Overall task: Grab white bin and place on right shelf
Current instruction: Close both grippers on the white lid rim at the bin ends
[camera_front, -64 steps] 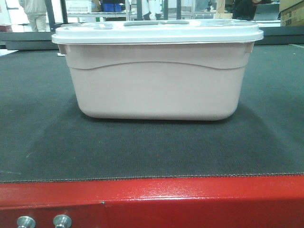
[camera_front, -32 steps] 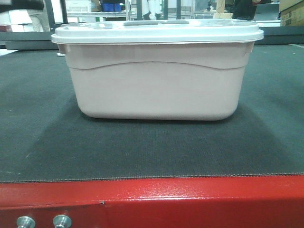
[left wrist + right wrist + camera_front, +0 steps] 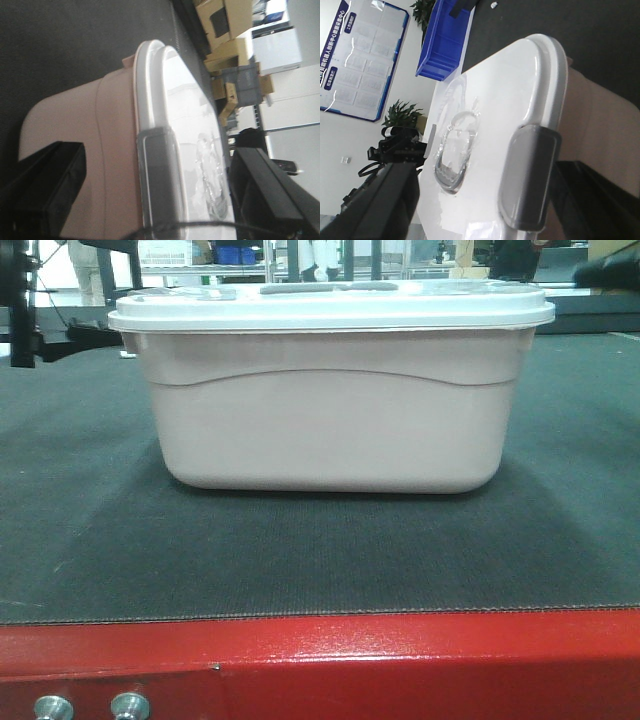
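In the front view, the bin (image 3: 325, 430) is sitting upright in the middle of the bench, on the dark mat (image 3: 300, 560). It is set back from the red rail (image 3: 400, 660) along the near edge. The lid (image 3: 330, 308) is lying closed on top. A dark arm part (image 3: 20, 320) is showing at the far left, its fingers reaching the bin's left end.

In the left wrist view, my left jaws are standing wide apart, grasping nothing. One finger (image 3: 45, 195) is hanging beside the bin's pinkish wall (image 3: 75, 125) and the other (image 3: 265, 195) is hanging over the lid. The grey latch (image 3: 157, 180) is lying between them. I cannot tell whether either finger is touching. Cardboard boxes (image 3: 225, 20) are standing in the background.

In the right wrist view, my right jaws are likewise spread and holding nothing. Their fingers (image 3: 380, 210) are flanking a second latch (image 3: 530, 180) at the bin's other end. A blue bin (image 3: 445, 40) is in the background beyond the bench, and a poster (image 3: 360, 55) is hanging on the wall behind.
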